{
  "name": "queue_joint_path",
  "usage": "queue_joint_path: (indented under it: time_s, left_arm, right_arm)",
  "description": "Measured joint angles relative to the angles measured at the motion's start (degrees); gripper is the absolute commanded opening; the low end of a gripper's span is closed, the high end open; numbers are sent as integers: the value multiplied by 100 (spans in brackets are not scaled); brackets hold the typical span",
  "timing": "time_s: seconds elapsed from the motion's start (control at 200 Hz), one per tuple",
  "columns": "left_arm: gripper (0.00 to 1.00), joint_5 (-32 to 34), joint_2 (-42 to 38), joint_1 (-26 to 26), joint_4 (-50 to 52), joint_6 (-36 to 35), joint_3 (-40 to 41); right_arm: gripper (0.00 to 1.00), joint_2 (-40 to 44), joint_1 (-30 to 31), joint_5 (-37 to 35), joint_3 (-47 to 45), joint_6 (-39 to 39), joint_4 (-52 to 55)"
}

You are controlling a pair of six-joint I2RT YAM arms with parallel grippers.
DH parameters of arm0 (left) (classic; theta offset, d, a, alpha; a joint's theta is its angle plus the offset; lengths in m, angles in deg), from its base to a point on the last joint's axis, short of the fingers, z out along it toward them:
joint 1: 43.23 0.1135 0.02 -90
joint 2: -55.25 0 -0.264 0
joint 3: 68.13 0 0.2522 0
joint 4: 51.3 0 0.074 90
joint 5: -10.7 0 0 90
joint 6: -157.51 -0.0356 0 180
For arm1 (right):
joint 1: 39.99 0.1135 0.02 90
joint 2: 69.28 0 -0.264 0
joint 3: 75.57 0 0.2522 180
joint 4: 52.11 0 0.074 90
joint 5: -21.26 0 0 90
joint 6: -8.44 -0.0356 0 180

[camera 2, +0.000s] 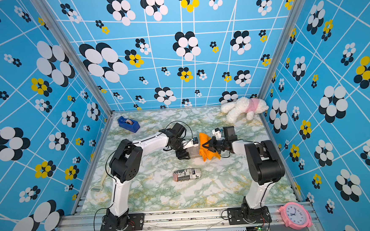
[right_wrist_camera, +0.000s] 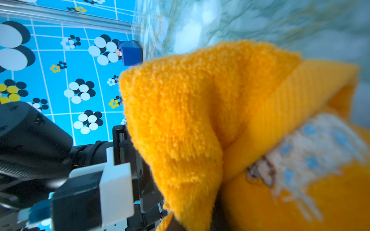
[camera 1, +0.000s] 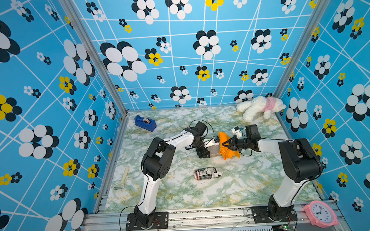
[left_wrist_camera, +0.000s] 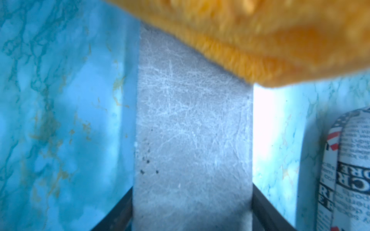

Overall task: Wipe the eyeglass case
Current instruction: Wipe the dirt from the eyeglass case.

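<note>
Bending inward, left gripper clasping case

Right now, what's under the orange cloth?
One end of the gray eyeglass case. The left gripper clamps the case's other end. The orange cloth, pinched in the right gripper, drapes over it. The covered end and whatever lies beneath it are hidden.
</note>
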Motion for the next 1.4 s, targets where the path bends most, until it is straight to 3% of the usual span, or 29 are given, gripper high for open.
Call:
queue_joint_path:
  time_s: [0.3,0.535,0.695,0.855,1.109,1.399]
  left_arm:
    - [22,17,-339,50,-2,136,120]
    - [18,-420,-874,155,2,876,205]
    - [15,-1154,-1082,280,85,1853,162]
    - [18,-2035,-1329,310,-44,2935,153]
    - [17,-2887,-1978,129,-125,3810,192]
    - [16,-2743,-2455,127,-42,4026,614]
  right_arm:
    - [0,1655,-610,-1119,90,883,1624]
    - [0,3279,-551,-1279,164,1241,2109]
    - [0,4295,247,-1497,85,1515,2400]
    - [0,5108,1200,-1814,-286,1644,2385]
    - [0,4780,1600,-2262,-481,1845,2004]
    - [0,4380,1209,-2739,354,2463,2726]
